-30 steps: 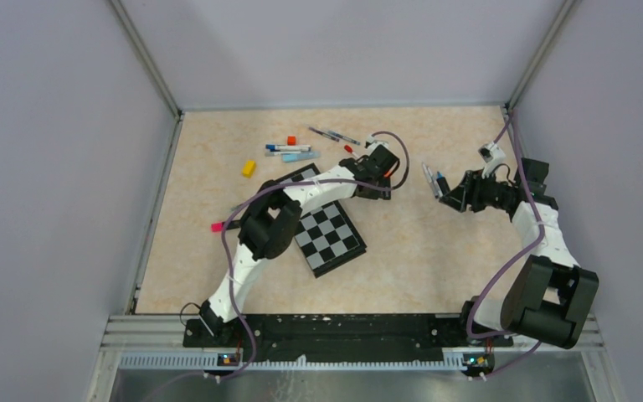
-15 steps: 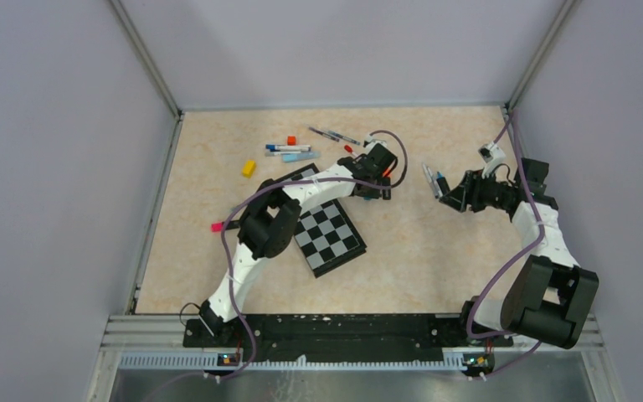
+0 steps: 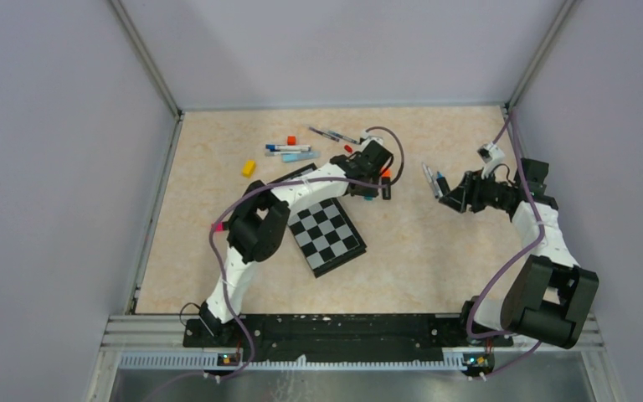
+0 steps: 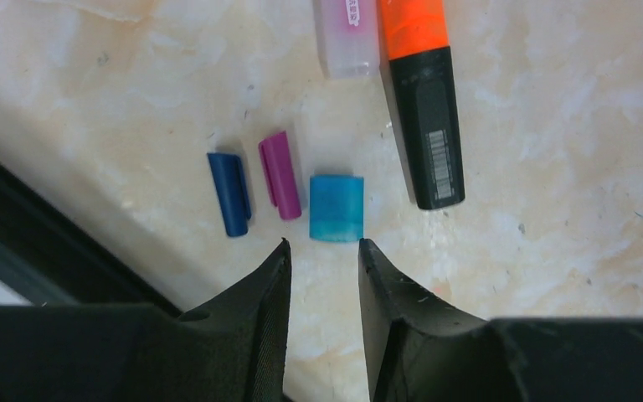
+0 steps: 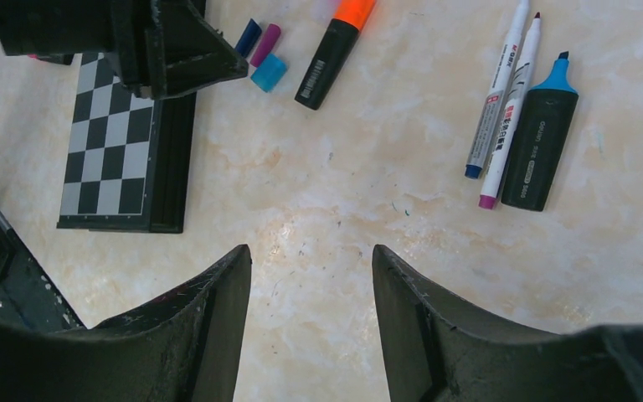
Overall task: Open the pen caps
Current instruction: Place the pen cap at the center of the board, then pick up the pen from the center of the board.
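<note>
Three loose pen caps lie on the table just beyond my left gripper's fingertips in the left wrist view: a dark blue cap [image 4: 229, 193], a magenta cap [image 4: 279, 174] and a teal cap [image 4: 336, 207]. Right of them lies an orange highlighter with a black body [image 4: 423, 109]. My left gripper [image 4: 322, 247] is open a little and empty, just short of the teal cap. The caps show in the right wrist view too [image 5: 265, 59]. My right gripper [image 5: 311, 255] is open and empty above bare table. Two white pens [image 5: 502, 100] and a blue highlighter [image 5: 542, 134], all uncapped, lie ahead of it to the right.
A black-and-white chessboard [image 3: 328, 230] lies under the left arm. Several pens [image 3: 289, 151], an orange-red cube [image 3: 291, 140] and a yellow block [image 3: 249, 168] lie at the back left. A pink item [image 3: 216, 226] lies near the left wall.
My left arm has shifted a little to the left, and the orange highlighter now shows beside its gripper. The right arm has not moved.
</note>
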You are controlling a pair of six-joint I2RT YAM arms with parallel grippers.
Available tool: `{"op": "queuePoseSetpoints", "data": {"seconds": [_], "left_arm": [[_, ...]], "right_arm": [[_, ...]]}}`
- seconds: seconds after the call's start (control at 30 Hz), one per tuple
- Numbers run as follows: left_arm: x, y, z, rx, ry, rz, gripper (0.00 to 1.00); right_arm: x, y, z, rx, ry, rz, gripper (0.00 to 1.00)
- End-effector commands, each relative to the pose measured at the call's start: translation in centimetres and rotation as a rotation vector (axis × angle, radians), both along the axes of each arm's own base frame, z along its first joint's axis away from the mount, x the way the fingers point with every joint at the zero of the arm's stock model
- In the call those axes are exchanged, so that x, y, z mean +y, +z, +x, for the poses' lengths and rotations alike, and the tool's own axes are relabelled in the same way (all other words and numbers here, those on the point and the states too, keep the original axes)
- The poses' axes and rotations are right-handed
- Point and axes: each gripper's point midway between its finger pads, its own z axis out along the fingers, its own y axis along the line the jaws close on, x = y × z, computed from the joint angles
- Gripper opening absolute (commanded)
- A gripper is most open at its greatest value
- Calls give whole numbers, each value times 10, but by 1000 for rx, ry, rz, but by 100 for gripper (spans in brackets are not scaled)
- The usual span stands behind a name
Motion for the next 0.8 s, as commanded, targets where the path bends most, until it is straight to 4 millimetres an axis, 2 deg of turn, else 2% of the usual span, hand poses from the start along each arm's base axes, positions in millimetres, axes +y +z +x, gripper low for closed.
{"op": "queuePoseSetpoints", "data": {"seconds": [0.0, 0.1, 0.23, 0.3, 0.33, 0.5, 0.67, 0.77], "left_arm": [[4, 79, -6, -105, -27, -113, 40], [11, 95, -17, -140, -68, -143, 41], [28, 111, -38, -199, -135, -182, 49], [38, 116, -49, -232, -164, -201, 53], [45, 112, -57, -239, -178, -207, 54], [75, 129, -83, -335, -193, -286, 69], [108, 140, -102, -390, -158, -370, 88], [125, 144, -113, -403, -145, -429, 98]], "right_arm": [[1, 9, 2, -64, 46, -6, 54], [3, 8, -1, -74, 70, -1, 54], [8, 9, -6, -99, 109, 8, 54], [11, 9, -8, -109, 129, 14, 54], [12, 10, -9, -116, 138, 16, 54], [18, 20, -12, -158, 203, 3, 54], [29, 24, -10, -168, 264, -103, 54], [45, 25, -7, -171, 323, -184, 54]]}}
